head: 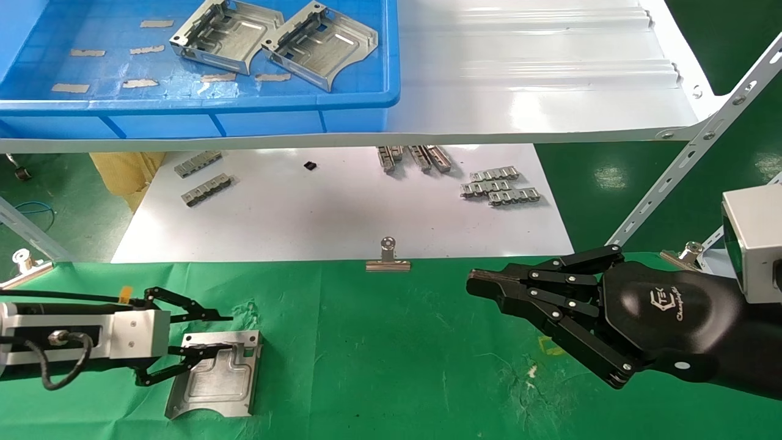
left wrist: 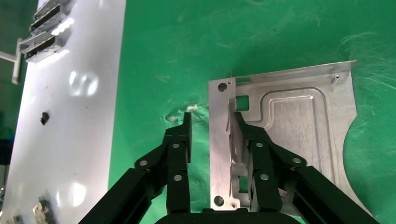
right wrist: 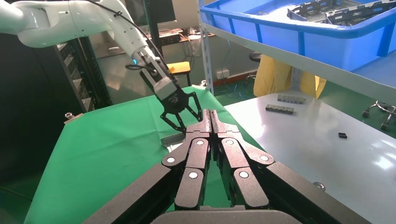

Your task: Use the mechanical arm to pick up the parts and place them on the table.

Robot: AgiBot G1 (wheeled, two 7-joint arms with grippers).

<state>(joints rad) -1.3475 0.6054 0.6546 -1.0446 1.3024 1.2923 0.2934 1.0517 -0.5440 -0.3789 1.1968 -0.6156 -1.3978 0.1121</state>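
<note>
One silvery bracket (head: 214,379) lies flat on the green-cloth table (head: 379,354) at the front left; it also shows in the left wrist view (left wrist: 299,126). My left gripper (head: 219,333) is open and low over it. Its fingers straddle the bracket's upturned side flange, one finger (left wrist: 187,135) outside on the cloth with a gap, the other (left wrist: 247,135) inside the part. Two more brackets (head: 226,33) (head: 321,43) lie in the blue bin (head: 366,101) on the shelf. My right gripper (head: 479,284) is shut and empty above the cloth at the right (right wrist: 210,114).
A glossy white ribbed shelf (head: 519,79) overhangs the back, held by a slanted perforated strut (head: 690,159). Below it a flat white sheet (head: 336,214) carries link strips (head: 501,186). A binder clip (head: 388,260) clamps the cloth's far edge.
</note>
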